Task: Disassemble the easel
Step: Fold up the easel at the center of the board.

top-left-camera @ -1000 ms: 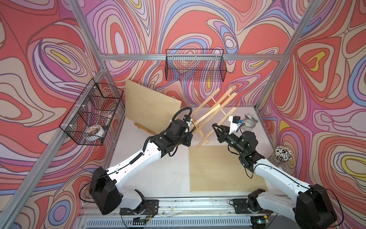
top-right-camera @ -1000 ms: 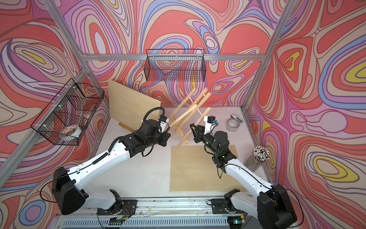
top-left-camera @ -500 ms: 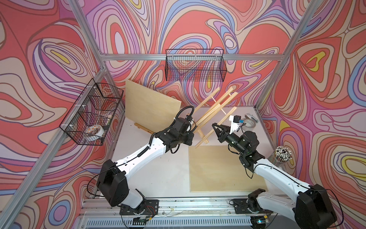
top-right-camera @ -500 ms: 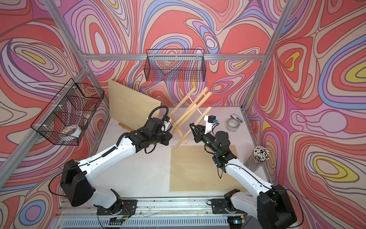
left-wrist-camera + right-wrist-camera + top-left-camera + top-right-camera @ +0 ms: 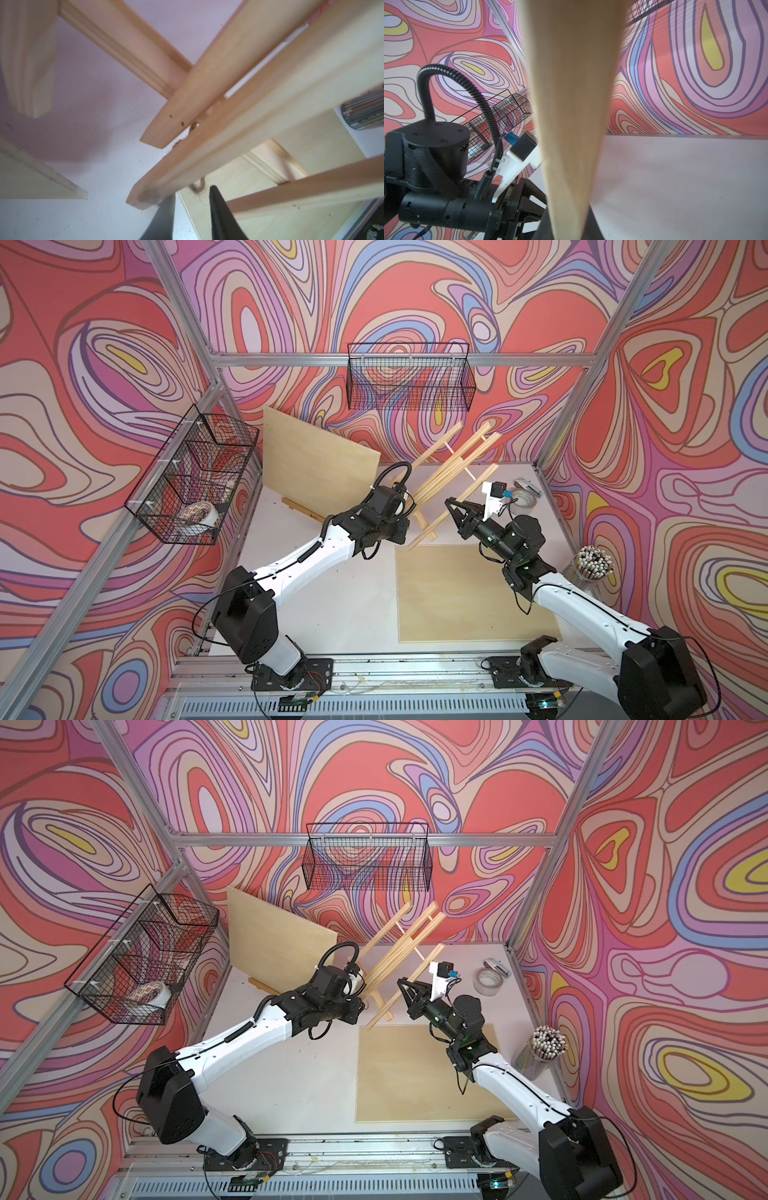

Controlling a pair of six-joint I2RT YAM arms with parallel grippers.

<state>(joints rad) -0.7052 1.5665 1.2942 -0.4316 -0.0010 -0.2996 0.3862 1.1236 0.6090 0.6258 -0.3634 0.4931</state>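
Observation:
The wooden easel (image 5: 449,464) (image 5: 399,944) stands tilted at the back of the table, its slats fanned out and its top leaning toward the back wall. My right gripper (image 5: 450,502) (image 5: 568,228) is shut on one outer leg (image 5: 571,104), about midway along. My left gripper (image 5: 409,510) (image 5: 192,193) is at the foot of the middle legs (image 5: 249,116). Its jaws stand a little apart with only table and board showing between them. One finger (image 5: 164,214) touches a leg's end. A frayed brown cord (image 5: 197,187) hangs just off the fingertips.
A plywood board (image 5: 465,593) lies flat under the easel's feet and a second board (image 5: 316,464) leans on the back wall, with a wooden strip (image 5: 299,508) before it. A tape roll (image 5: 521,499), a pencil cup (image 5: 592,568) and two wire baskets (image 5: 409,377) (image 5: 195,485) are around.
My left arm has swung right and pushed its wrist closer in under the easel's lower legs, and its jaws have parted slightly. The right arm and its grip have not moved.

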